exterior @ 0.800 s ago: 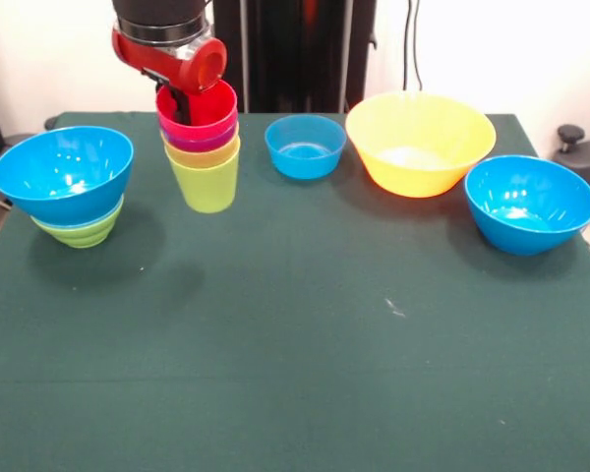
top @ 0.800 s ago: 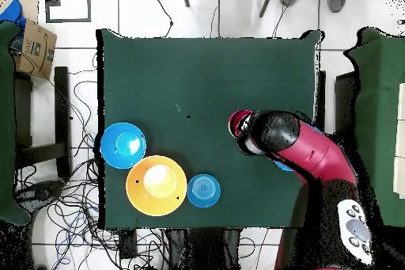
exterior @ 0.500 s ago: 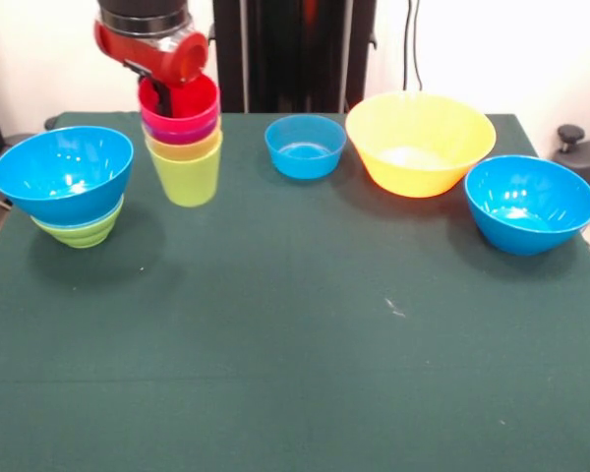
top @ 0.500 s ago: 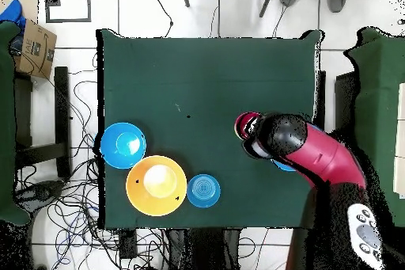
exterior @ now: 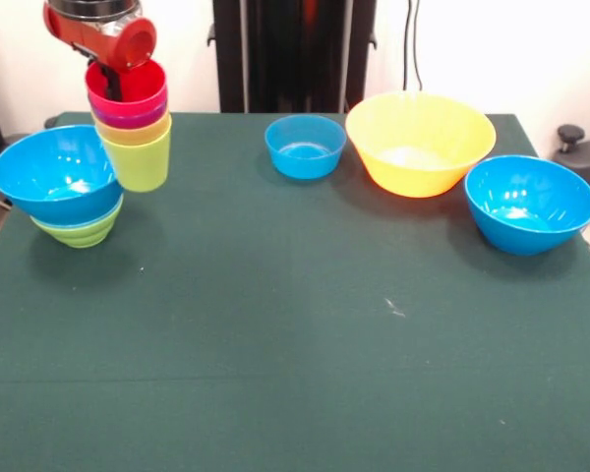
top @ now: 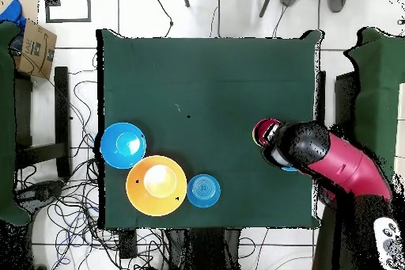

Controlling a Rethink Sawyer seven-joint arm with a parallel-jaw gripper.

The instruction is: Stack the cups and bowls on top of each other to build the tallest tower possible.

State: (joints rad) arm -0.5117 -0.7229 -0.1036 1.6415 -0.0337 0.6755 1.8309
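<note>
My gripper [exterior: 111, 87] is shut on the rim of the red top cup of a nested stack of cups [exterior: 133, 133], red over purple, yellow and lime green. The stack hangs in the air by the right rim of a large blue bowl [exterior: 51, 172], which sits in a lime green bowl [exterior: 79, 229] at the table's left. In the overhead view the red cup [top: 265, 131] peeks out beside the arm [top: 324, 156], which hides most of that bowl pair. A small blue bowl [exterior: 305, 146], a very large yellow bowl [exterior: 420, 143] and another large blue bowl [exterior: 529, 202] stand apart along the back and right.
From above, the single blue bowl [top: 123, 145], the yellow bowl [top: 156, 184] and the small blue bowl [top: 203, 191] cluster at the lower left of the green table [top: 206, 85]. Cables and a cardboard box [top: 35, 45] lie on the floor to its left.
The arm has carried the cup stack leftward in the front view, from near the table's back middle to the rim of the blue-on-green bowl pair. The bowls have not moved.
</note>
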